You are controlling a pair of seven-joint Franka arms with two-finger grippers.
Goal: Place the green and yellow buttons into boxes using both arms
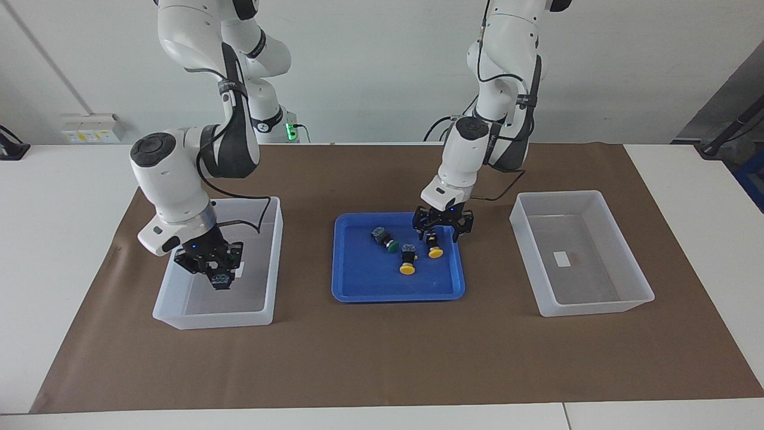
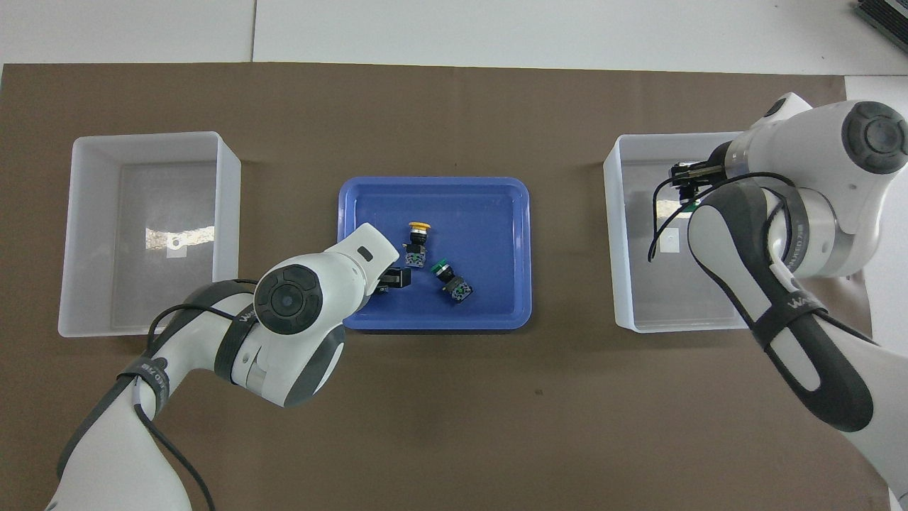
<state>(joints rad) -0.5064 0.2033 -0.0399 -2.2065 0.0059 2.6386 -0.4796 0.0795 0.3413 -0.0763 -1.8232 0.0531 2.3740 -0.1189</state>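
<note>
A blue tray (image 1: 370, 280) (image 2: 489, 213) holds a green button (image 1: 385, 239) (image 2: 448, 277) and two yellow buttons (image 1: 407, 261) (image 1: 434, 246). In the overhead view one yellow button (image 2: 417, 238) shows and the left arm covers the other. My left gripper (image 1: 443, 230) (image 2: 397, 279) is low over the tray, open, with its fingers on either side of the yellow button nearest the left arm's end. My right gripper (image 1: 216, 272) (image 2: 682, 186) hangs inside the clear box (image 1: 274, 251) (image 2: 613, 234) at the right arm's end. It is shut on another green button (image 1: 221, 280).
A second clear box (image 1: 525, 239) (image 2: 227, 206) stands at the left arm's end of the brown mat, with a white label on its floor. White table borders the mat on every side but the one by the arms' bases.
</note>
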